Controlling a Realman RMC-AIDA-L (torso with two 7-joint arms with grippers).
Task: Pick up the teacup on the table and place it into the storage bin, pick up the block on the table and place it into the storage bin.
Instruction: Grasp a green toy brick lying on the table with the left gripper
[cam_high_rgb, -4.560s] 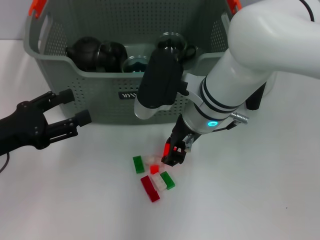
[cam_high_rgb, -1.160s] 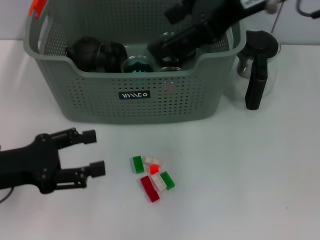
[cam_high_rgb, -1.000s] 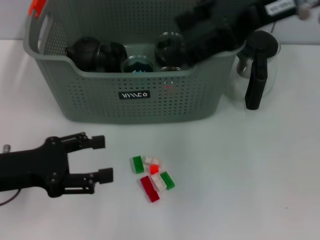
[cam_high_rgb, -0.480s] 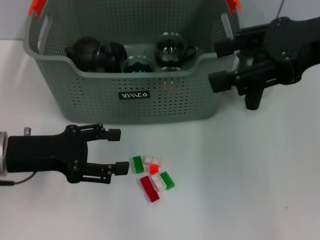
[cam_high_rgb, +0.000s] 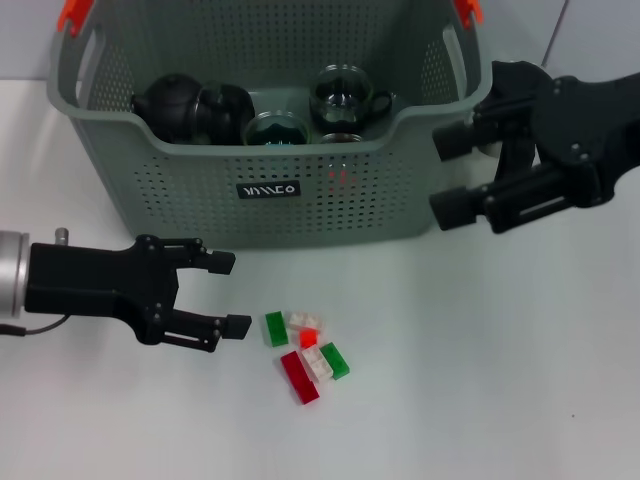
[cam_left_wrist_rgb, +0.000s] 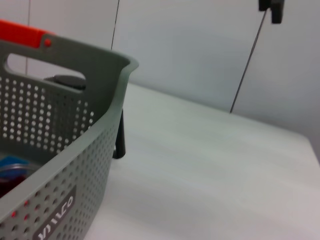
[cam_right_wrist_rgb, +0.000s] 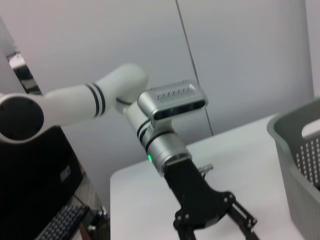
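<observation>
Blocks (cam_high_rgb: 305, 351) lie in a small cluster on the white table (cam_high_rgb: 480, 380), in front of the storage bin (cam_high_rgb: 300, 190): green, red and pale pieces touching or just beside one another, with a long red one nearest the robot. The left gripper (cam_high_rgb: 229, 294) reaches in low over the table from the left, its two black fingers (cam_high_rgb: 212, 262) spread wide with nothing between them; the tip of the nearer finger sits just beside the green block at the cluster's left edge, apart from it.

The bin stands behind the blocks, grey-green with perforated walls, orange-red clips (cam_high_rgb: 72, 14) at its handles and a small black label (cam_high_rgb: 268, 189) on the front. Inside it, a glass teacup (cam_high_rgb: 343, 96) stands near the front wall, a dark-rimmed round glass piece (cam_high_rgb: 274, 128) beside it, and a black teapot (cam_high_rgb: 195, 106) further to the left.

The right gripper (cam_high_rgb: 452, 176) hangs in the air at the bin's right end, just off its corner, fingers (cam_high_rgb: 466, 205) spread apart and holding nothing. Behind it a glass vessel is mostly hidden. From the right wrist camera, the left arm (cam_right_wrist_rgb: 165, 130) shows, with its gripper's fingers parted over the table.
</observation>
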